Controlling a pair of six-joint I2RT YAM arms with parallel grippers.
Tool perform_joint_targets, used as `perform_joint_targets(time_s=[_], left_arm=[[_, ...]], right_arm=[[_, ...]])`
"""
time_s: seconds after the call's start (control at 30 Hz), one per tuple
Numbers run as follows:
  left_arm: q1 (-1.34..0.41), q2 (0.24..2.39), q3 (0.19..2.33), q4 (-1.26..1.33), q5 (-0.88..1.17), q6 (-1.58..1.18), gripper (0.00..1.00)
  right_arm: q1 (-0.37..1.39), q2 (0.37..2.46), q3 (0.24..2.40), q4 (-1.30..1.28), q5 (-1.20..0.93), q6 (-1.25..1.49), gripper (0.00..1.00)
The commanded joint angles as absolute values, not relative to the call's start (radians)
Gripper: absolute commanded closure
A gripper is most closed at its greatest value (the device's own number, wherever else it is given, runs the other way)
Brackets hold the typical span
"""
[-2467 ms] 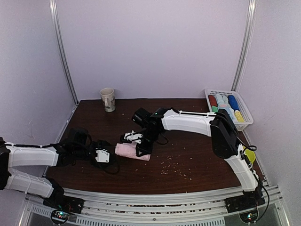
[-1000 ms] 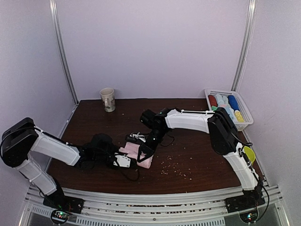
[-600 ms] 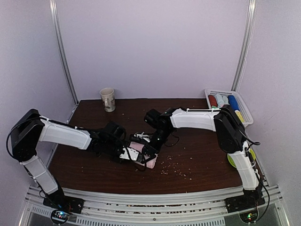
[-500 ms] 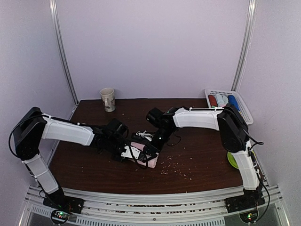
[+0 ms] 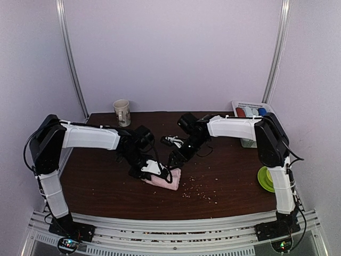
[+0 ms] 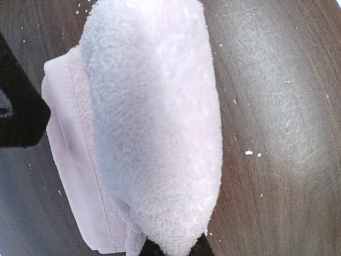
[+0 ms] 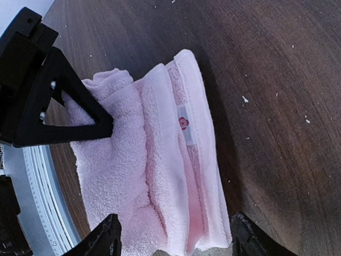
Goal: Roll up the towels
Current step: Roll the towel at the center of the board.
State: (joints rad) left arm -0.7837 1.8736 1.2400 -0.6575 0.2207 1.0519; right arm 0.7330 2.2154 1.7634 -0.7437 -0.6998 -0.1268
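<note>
A partly rolled pale pink towel (image 5: 169, 183) lies on the dark table, just left of centre near the front. My left gripper (image 5: 154, 170) reaches in from the left and is shut on the towel's thick rolled layer (image 6: 154, 106); only its dark fingertips (image 6: 200, 248) show under the fabric. My right gripper (image 5: 175, 158) hovers just behind the towel, open. In the right wrist view its fingers (image 7: 104, 237) stand wide apart on either side of the towel's end (image 7: 160, 160), and the left gripper's black finger (image 7: 58, 101) presses into the fold.
A white basket (image 5: 246, 142) with rolled towels stands at the back right, partly behind the right arm. A mug (image 5: 122, 112) sits at the back left. A yellow-green dish (image 5: 266, 178) lies at the right edge. Crumbs (image 5: 200, 191) are scattered beside the towel.
The left arm has swung in from the left and taken hold of the towel. The right gripper has opened and drawn back to the right. The towel has shifted slightly right.
</note>
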Motion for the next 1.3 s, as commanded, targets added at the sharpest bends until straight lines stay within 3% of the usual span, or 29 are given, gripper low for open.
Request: perform_joint_targets(time_s=[0.0,0.3,0.57,0.6,0.63,0.7,1.27], left_arm=[[-0.775,1.972,1.308,-0.891,0.264,1.075,1.0],[-0.744,2.088,1.468,-1.006,0.281,1.06,1.0],[-0.729,2.134,1.513,-1.026,0.249,1.035,1.0],[-0.729,2.134,1.513,-1.026,0.245,1.034,1.0],[-0.73,2.135,1.513,-1.025,0.241,1.034,1.0],[-0.729,2.136,1.513,-1.022,0.231,1.031,1.0],[-0.694,2.237,1.654,-1.096,0.241,1.01,1.0]], right_arm=[[0.736,2.275,1.823,-0.781,-0.708,-0.135,0.29],[0.739,2.319,1.836,-0.825,-0.793,-0.153,0.28],[0.727,2.298,1.799,-0.687,-0.926,-0.052,0.29],[0.72,2.297,1.788,-0.657,-0.952,-0.028,0.26],[0.715,2.293,1.777,-0.63,-0.981,-0.006,0.08],[0.712,2.284,1.758,-0.595,-0.997,0.017,0.0],[0.743,2.29,1.769,-0.657,-0.967,-0.03,0.02]])
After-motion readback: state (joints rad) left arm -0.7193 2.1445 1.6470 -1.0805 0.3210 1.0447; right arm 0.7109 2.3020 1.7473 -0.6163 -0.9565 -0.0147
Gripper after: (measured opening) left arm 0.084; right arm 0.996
